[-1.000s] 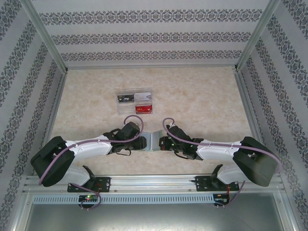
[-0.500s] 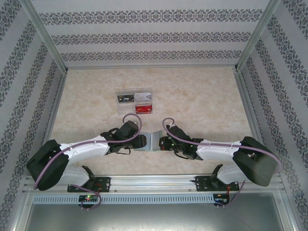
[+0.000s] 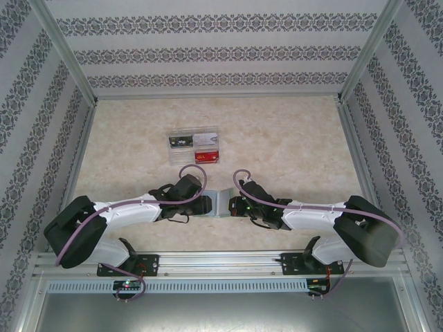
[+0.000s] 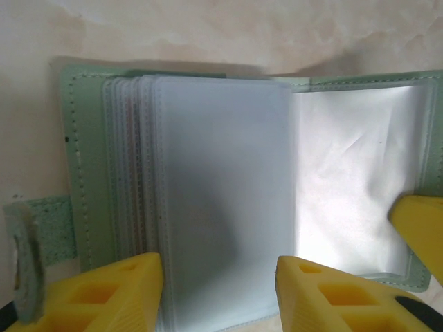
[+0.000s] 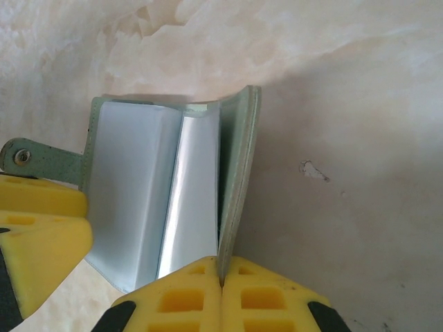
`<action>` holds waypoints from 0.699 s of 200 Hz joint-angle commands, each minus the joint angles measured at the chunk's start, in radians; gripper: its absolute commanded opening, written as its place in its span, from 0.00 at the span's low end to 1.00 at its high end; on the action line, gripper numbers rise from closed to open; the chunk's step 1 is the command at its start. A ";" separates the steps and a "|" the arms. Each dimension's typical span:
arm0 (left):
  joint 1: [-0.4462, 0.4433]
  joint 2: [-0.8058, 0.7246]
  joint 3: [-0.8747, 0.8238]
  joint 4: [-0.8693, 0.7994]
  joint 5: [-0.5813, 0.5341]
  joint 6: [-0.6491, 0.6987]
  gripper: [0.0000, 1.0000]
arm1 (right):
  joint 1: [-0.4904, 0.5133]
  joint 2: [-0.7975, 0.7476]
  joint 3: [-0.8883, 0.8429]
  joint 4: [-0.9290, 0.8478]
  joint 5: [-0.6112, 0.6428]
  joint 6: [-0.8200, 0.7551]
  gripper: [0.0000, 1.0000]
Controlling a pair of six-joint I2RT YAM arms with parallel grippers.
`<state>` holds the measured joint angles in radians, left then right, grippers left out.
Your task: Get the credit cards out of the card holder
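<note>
No change: left claw (image 4: 218,294) apart over card holder (image 4: 86,173) sleeves, right claw (image 5: 221,287) clamps its cover; credit cards not out.

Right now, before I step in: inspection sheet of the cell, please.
surface: marbled beige table; one small pale fleck.
job's things: card holder open between the arms, one green cover raised on edge; the clear sleeves that show look empty.
clutter: clear box beyond the arms, with flat red and dark pieces inside, maybe cards.
grippers: left gripper has its jaws apart over the sleeve stack; right gripper is shut on the edge of the raised cover.
cables: purple cable loops above each wrist.
surroundings: patterned walls; metal frame rails at the near edge.
</note>
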<state>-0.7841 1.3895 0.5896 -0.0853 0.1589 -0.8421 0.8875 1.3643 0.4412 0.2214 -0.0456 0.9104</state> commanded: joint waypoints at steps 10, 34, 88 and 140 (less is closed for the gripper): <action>-0.007 0.030 0.003 0.058 0.039 0.001 0.48 | 0.004 0.013 0.013 0.009 -0.010 -0.001 0.00; -0.010 0.035 0.001 0.089 0.066 -0.005 0.49 | 0.004 0.015 0.013 0.012 -0.012 0.001 0.00; -0.030 0.019 0.016 0.103 0.086 0.002 0.56 | 0.004 0.015 0.012 0.013 -0.011 0.003 0.00; -0.049 0.019 0.051 0.094 0.083 0.011 0.56 | 0.004 0.006 0.013 0.008 -0.007 0.000 0.00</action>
<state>-0.8131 1.4059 0.5980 -0.0139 0.2325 -0.8425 0.8875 1.3651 0.4412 0.2211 -0.0456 0.9108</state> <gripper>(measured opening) 0.560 0.062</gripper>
